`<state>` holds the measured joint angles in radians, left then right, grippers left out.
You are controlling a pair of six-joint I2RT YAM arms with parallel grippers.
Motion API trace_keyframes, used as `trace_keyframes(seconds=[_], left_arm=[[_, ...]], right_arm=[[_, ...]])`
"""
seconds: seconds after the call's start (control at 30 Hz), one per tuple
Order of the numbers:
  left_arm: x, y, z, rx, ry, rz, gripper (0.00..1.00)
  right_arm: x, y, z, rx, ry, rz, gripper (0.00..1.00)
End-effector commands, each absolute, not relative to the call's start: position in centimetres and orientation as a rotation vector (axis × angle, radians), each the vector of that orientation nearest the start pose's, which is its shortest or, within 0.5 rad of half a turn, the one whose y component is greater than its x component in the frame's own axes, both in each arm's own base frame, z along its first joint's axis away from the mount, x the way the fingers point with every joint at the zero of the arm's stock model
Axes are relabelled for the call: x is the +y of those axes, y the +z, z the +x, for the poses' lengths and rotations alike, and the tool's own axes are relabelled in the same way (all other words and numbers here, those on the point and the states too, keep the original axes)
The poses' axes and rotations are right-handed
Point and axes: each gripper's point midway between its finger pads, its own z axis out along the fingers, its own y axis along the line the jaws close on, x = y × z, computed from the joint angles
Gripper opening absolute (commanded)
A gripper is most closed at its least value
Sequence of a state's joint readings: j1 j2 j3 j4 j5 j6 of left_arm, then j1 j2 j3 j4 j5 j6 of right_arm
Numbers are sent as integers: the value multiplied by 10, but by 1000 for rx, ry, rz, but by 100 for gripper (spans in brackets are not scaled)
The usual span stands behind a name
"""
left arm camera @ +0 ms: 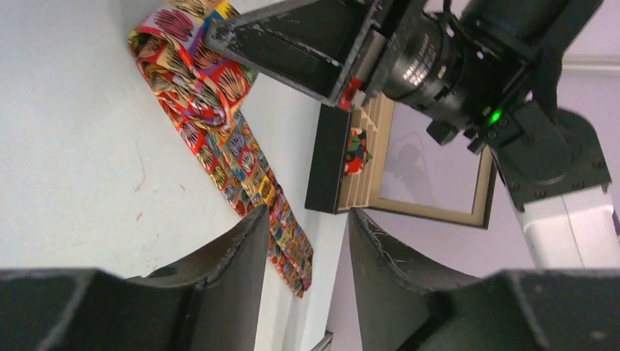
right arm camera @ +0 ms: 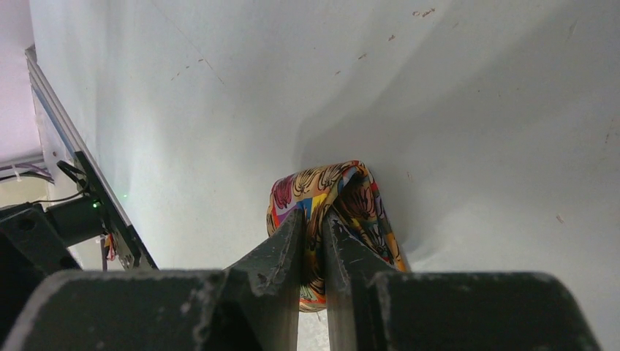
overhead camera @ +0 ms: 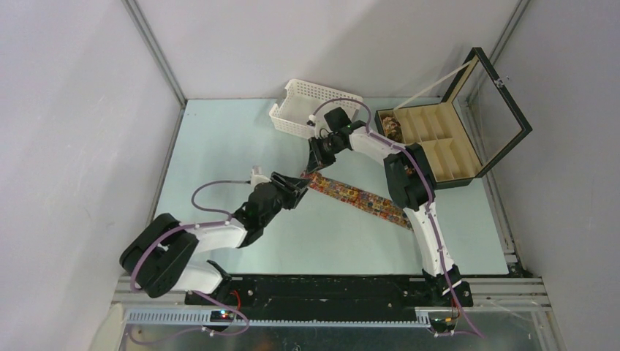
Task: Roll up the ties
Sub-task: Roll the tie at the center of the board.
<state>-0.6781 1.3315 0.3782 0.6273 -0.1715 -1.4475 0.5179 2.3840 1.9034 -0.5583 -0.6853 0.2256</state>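
One tie (overhead camera: 358, 196) lay diagonally across the desk (overhead camera: 219, 146), flat, probably so it could be coiled from one end. Black box (overhead camera: 459, 180) stood lid-up beyond, presumably to receive coils. Right pincer (right arm camera: 313, 216) was clamped on the tie's folded end, pinning the first turn. Left pincer (left arm camera: 308, 216) hung beside it, parted and empty.

basket (overhead camera: 296, 111) and open box (overhead camera: 460, 178) at far edge, tie (overhead camera: 358, 196) centre, bare table (overhead camera: 219, 150) left
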Motion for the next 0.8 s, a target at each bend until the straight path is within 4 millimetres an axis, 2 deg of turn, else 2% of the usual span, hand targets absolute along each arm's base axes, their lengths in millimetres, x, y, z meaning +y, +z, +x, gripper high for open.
trace_keyframes(seconds=[0.0, 0.33, 0.37, 0.57, 0.77], left_arm=[[-247, 113, 310, 1840, -1283, -1046, 50], [-247, 81, 324, 1846, -1262, -1078, 53], [-247, 84, 327, 1822, -1281, -1078, 53], [-240, 73, 334, 1797, -1257, -1117, 54], [-241, 68, 343, 1782, -1266, -1126, 53]], right_arm=[[370, 76, 405, 2492, 1164, -665, 18], [370, 79, 405, 2485, 1158, -658, 19], [370, 79, 405, 2484, 1158, -658, 19], [370, 77, 405, 2488, 1158, -659, 19], [368, 77, 405, 2489, 1157, -657, 19]])
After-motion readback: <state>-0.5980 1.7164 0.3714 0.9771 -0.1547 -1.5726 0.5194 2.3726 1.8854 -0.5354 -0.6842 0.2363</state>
